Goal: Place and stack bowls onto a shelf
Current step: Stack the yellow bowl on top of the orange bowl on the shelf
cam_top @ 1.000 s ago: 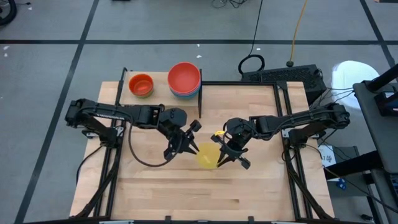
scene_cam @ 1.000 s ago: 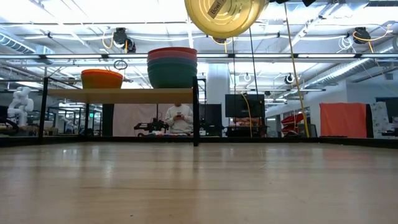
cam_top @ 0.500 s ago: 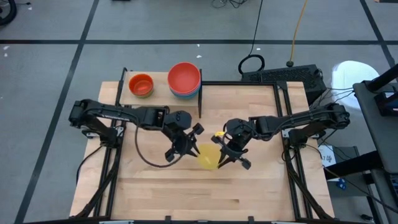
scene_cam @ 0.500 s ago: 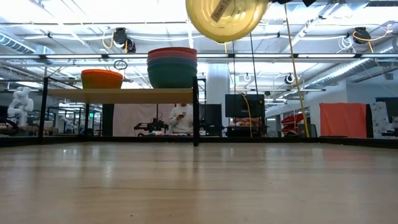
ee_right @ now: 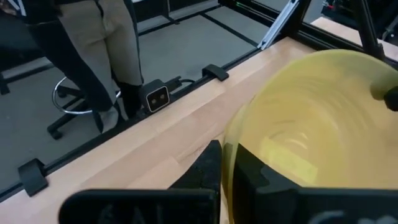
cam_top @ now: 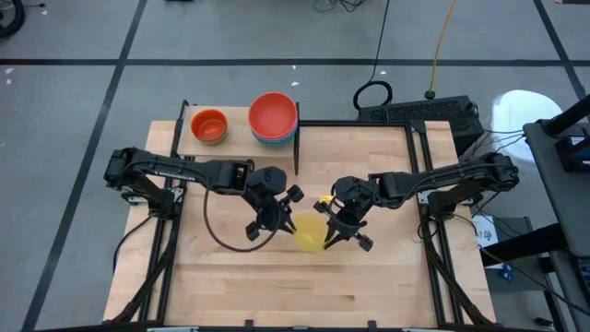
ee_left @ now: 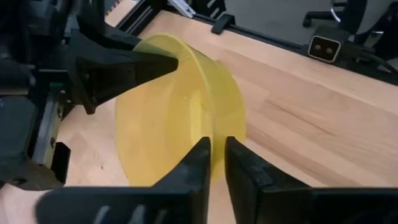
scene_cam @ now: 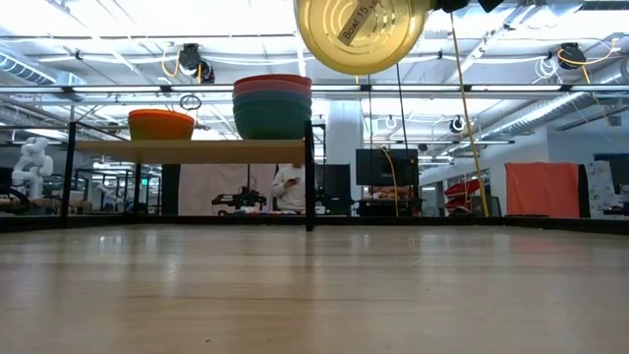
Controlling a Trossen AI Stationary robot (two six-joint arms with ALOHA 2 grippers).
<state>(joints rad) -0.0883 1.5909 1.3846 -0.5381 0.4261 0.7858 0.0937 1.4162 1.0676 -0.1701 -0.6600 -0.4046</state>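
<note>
— Where is the small round yellow plastic bowl [cam_top: 310, 232]?

— In the air above the middle of the wooden table [cam_top: 369, 286], tipped on its side, held from one side.

— By which claw?

— The left claw [cam_top: 279, 221] is closing on one rim; the right claw [cam_top: 337, 231] is clenched on the opposite rim.

— And the shelf?

— The light-wood shelf [cam_top: 235, 135] at the table's far-left corner holds an orange bowl [cam_top: 209, 125] beside a red-topped stack of larger bowls [cam_top: 273, 118].

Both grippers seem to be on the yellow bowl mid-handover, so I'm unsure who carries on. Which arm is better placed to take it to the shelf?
Probably left. The left gripper is closing on the yellow bowl, and its arm is on the shelf side; the right gripper is farther away.
</note>
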